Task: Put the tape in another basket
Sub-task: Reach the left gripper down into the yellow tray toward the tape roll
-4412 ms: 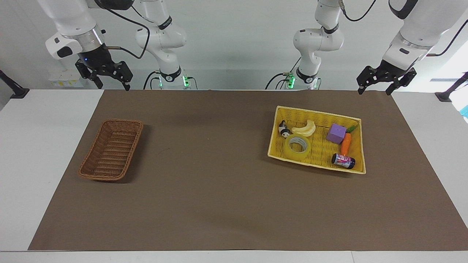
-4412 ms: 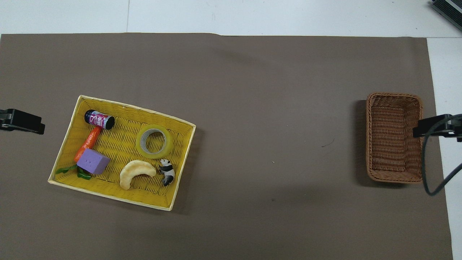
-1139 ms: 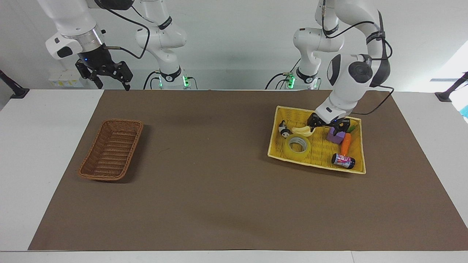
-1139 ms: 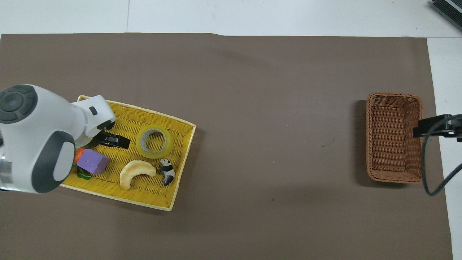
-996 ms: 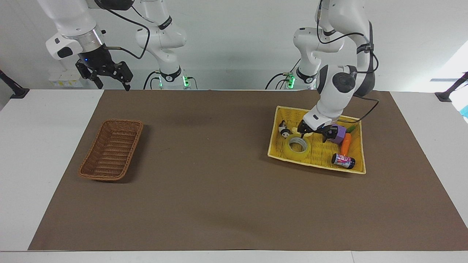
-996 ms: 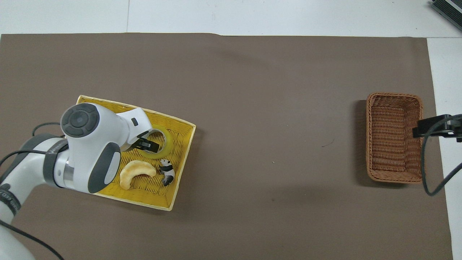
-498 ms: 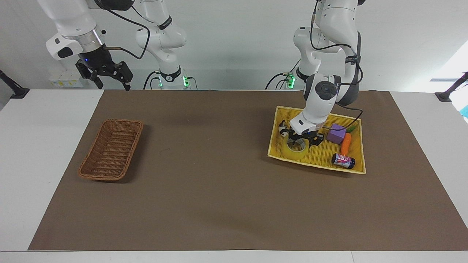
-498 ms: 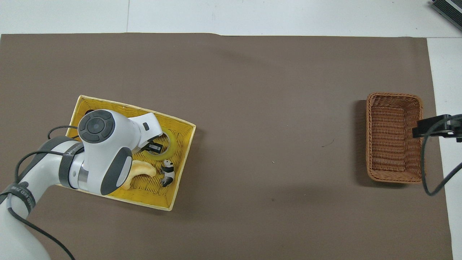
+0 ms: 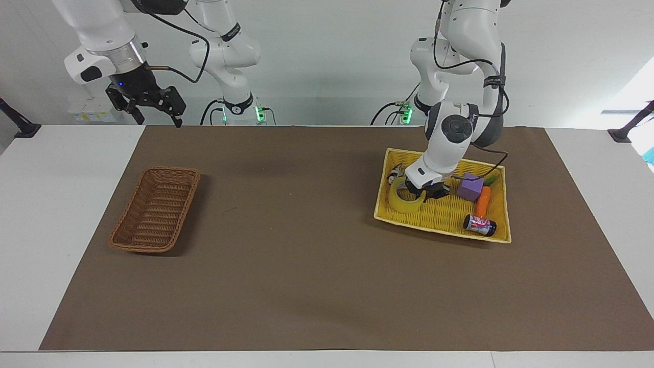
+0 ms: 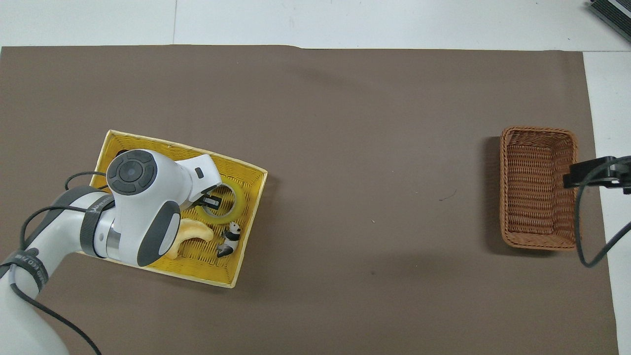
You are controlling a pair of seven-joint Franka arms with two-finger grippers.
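Step in hand: lifting the tape out of its basket. Left gripper [image 9: 422,193] down inside the large bright yellow woven basket [image 9: 498,232], clenched, as far as can be made out, on the wall of the wide ring of translucent yellow packing tape [image 9: 402,201], one finger inside the ring's hole, one outside. Roll tipped up off the basket floor at the corner toward the right arm's end, seemingly just raised; any remaining contact with the weave hard to tell from here. Close beside it, a small black-and-white panda figure [image 10: 227,239] and a pale yellow banana [image 10: 191,232]; in the same basket, toward the left arm's end, a purple block [image 9: 469,186], an orange carrot [image 9: 483,201] and a small dark can [image 9: 479,225].

Right gripper [image 9: 153,105] waiting high over the table edge at its own end, fingers spread.

Next move, by judgement: raise the roll clear of the yellow rim without snagging the panda, then carry it the length of the brown mat to the small brown wicker basket [image 9: 125,242], well apart toward the right arm's end, and release inside. One-sided hold: roll liable to swing or slip.
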